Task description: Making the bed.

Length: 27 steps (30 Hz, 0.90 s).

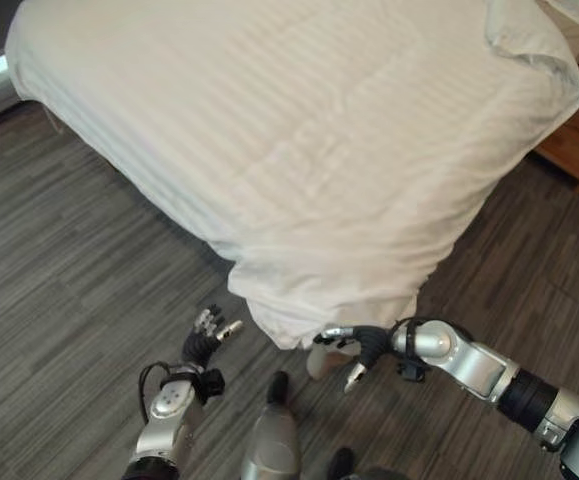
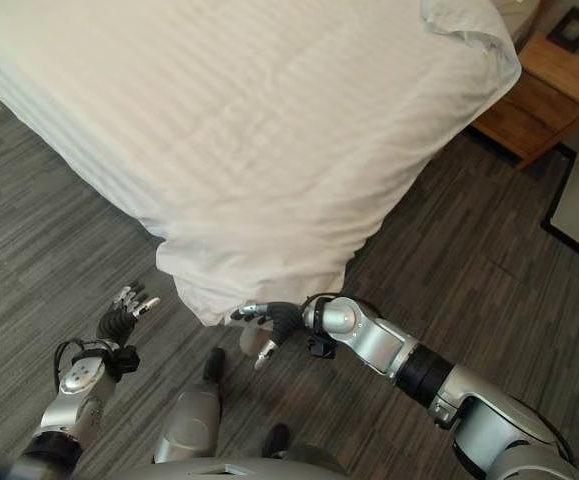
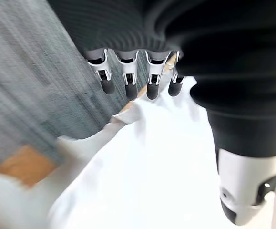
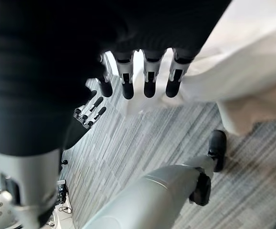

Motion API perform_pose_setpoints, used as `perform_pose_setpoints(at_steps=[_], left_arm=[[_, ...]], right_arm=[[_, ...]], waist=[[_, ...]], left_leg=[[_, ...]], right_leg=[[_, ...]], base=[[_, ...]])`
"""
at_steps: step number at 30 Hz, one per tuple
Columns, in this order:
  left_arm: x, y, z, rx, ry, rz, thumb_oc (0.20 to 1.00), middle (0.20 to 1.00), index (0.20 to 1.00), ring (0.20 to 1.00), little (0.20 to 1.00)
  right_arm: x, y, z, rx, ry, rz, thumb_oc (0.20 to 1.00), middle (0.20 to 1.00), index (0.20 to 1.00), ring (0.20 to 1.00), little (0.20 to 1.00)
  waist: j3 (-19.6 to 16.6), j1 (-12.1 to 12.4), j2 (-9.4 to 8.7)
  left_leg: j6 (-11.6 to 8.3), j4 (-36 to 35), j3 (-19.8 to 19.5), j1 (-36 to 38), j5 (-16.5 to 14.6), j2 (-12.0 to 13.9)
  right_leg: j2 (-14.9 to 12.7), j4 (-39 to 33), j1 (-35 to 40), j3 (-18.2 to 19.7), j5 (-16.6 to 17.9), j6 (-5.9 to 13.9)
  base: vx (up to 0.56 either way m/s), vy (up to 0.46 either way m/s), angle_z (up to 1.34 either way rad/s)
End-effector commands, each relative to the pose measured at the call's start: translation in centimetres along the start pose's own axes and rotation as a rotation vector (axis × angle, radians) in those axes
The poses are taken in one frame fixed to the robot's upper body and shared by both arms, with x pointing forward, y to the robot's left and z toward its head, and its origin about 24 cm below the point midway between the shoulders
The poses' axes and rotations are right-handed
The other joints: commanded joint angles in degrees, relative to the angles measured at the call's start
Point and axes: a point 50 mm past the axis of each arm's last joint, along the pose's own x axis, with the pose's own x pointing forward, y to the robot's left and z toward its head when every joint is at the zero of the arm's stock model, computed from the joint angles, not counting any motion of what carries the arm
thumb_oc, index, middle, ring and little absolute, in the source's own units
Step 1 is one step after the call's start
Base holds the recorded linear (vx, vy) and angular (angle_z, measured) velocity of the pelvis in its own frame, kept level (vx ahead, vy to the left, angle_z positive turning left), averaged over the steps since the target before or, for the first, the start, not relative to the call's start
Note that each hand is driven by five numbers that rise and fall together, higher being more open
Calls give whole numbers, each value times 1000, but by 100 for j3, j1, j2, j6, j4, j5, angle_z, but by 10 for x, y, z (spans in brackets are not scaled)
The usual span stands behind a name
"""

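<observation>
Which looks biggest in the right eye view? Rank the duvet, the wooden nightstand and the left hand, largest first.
1. duvet
2. wooden nightstand, partly cut off by the frame
3. left hand, though it sits nearer the camera

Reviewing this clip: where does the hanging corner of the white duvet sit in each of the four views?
Left eye view: duvet corner hangs low centre, between the left hand and right hand.
Right eye view: corner left of centre, beside the right hand.
Left wrist view: white cloth past the fingers; which part, I cannot tell.
Right wrist view: corner just past the fingers.
Shared landmark: grey plank floor.
</observation>
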Motion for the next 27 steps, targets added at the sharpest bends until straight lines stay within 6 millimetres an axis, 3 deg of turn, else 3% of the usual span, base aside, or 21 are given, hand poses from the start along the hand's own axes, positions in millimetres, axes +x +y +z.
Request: perform_pose_setpoints(at_steps=[1, 3, 5, 6, 7, 8, 9, 10, 11, 15, 18, 19, 20, 21, 25, 26, 27], left_arm=[[0, -12, -6, 12, 27, -73, 1000, 1000, 1000, 1000, 1000], [-4, -13, -10, 14, 35, -85, 1000, 1000, 1000, 1000, 1000], [-8, -13, -15, 20, 51, -100, 1000, 1000, 1000, 1000, 1000], [-10, -12, -15, 26, 53, -109, 1000, 1000, 1000, 1000, 1000], [-10, -12, -14, 22, 50, -112, 1000, 1000, 1000, 1000, 1000], [-12, -14, -16, 20, 53, -119, 1000, 1000, 1000, 1000, 1000], [-12, -14, -16, 20, 53, -119, 1000, 1000, 1000, 1000, 1000], [-16, -13, -22, 23, 73, -121, 1000, 1000, 1000, 1000, 1000], [-19, -12, -24, 25, 79, -126, 1000, 1000, 1000, 1000, 1000], [-29, -13, -24, 28, 76, -171, 1000, 1000, 1000, 1000, 1000], [-35, -7, -28, 30, 97, -171, 1000, 1000, 1000, 1000, 1000], [-36, -4, -31, 46, 115, -166, 1000, 1000, 1000, 1000, 1000], [-36, -3, -31, 47, 114, -161, 1000, 1000, 1000, 1000, 1000], [-35, -3, -31, 47, 114, -161, 1000, 1000, 1000, 1000, 1000], [-29, -13, -23, 31, 82, -189, 1000, 1000, 1000, 1000, 1000], [-29, -13, -23, 31, 81, -189, 1000, 1000, 1000, 1000, 1000], [-27, -19, -21, 39, 76, -217, 1000, 1000, 1000, 1000, 1000]], right_arm=[[-8, -8, 7, 43, -85, -76, 1000, 1000, 1000, 1000, 1000], [-19, -9, -7, 78, -38, -108, 1000, 1000, 1000, 1000, 1000], [-30, -9, -17, 122, -17, -144, 1000, 1000, 1000, 1000, 1000], [-45, -12, -22, 192, -42, -223, 1000, 1000, 1000, 1000, 1000], [-49, -13, -23, 242, -70, -261, 1000, 1000, 1000, 1000, 1000], [-54, -13, -30, 337, -99, -317, 1000, 1000, 1000, 1000, 1000], [-54, -13, -30, 337, -99, -317, 1000, 1000, 1000, 1000, 1000], [-60, -15, -30, 416, -158, -389, 1000, 1000, 1000, 1000, 1000], [-60, -14, -33, 439, -161, -395, 1000, 1000, 1000, 1000, 1000], [-51, -14, -37, 595, -228, -449, 1000, 1000, 1000, 1000, 1000], [-36, -25, -27, 595, -263, -454, 1000, 1000, 1000, 1000, 1000], [-24, -38, -18, 587, -287, -468, 925, 925, 925, 925, 925], [-20, -43, -13, 588, -303, -484, 200, 200, 200, 200, 200], [-19, -44, -12, 588, -304, -484, 200, 200, 200, 200, 200], [-3, -84, 4, 582, -325, -607, 200, 200, 200, 200, 200], [-3, -84, 5, 581, -325, -607, 200, 200, 200, 200, 200], [-8, -107, 10, 530, -307, -684, 200, 200, 200, 200, 200]], waist=[[-229, 30, 110], [-188, -45, 63], [-271, -228, -39], [-339, -405, -140], [-410, -464, -149], [-538, -559, -36], [-532, -557, -37], [-748, -685, 71], [-805, -702, 110], [-859, -675, 241], [-770, -546, 333], [-673, -439, 414], [-625, -400, 451], [-626, -401, 448], [-319, -177, 670], [-318, -179, 669], [-233, -90, 727]], left_leg=[[-151, -427, -268, -634, 837, -625], [-46, 314, -442, -555, 517, -712], [113, 979, -260, -431, 184, -645], [171, 1773, -85, -387, 36, -474], [180, 1694, -122, -257, -42, -437], [222, 940, -285, 224, -252, -520], [222, 932, -282, 234, -249, -521], [273, -41, -228, 696, -448, -555], [269, -315, -270, 833, -430, -591], [292, -581, -407, 846, -412, -695], [329, -581, -434, 773, -431, -748], [351, -581, -462, 682, -426, -781], [354, -581, -471, 628, -423, -797], [354, -581, -471, 624, -423, -797], [359, -581, -601, 193, -314, -868], [359, -581, -602, 190, -313, -869], [361, -581, -658, 49, -279, -893]], right_leg=[[-104, 271, -281, 240, -133, -56], [-237, 277, -403, 242, 44, -68], [-394, 196, -491, 189, 185, -80], [-511, 104, -547, 85, 289, -122], [-528, 82, -559, 62, 290, -106], [-497, 77, -554, 57, 274, -26], [-498, 77, -548, 58, 274, -25], [-471, 77, -581, 43, 285, 44], [-460, 77, -595, 38, 280, 59], [-525, 77, -761, -20, 309, 110], [-585, 77, -830, -16, 350, 152], [-618, 77, -922, -2, 391, 167], [-626, 77, -986, 3, 409, 171], [-626, 77, -990, 4, 409, 171], [-679, 77, -1408, -70, 536, 196], [-679, 77, -1411, -71, 537, 196], [-692, 77, -1527, -101, 564, 207]], base=[[-531, -106, 27], [-411, -43, 9], [-271, -19, -15], [-164, -13, 3], [-84, 45, 42], [34, 69, 62], [96, 138, 47], [75, 101, 46], [68, 140, 40], [9, 76, 14], [-17, 64, 2], [-68, 81, 4], [-65, 64, 5], [-80, 45, 17], [-119, 49, 34], [-73, 43, -2], [-45, 25, 15]])
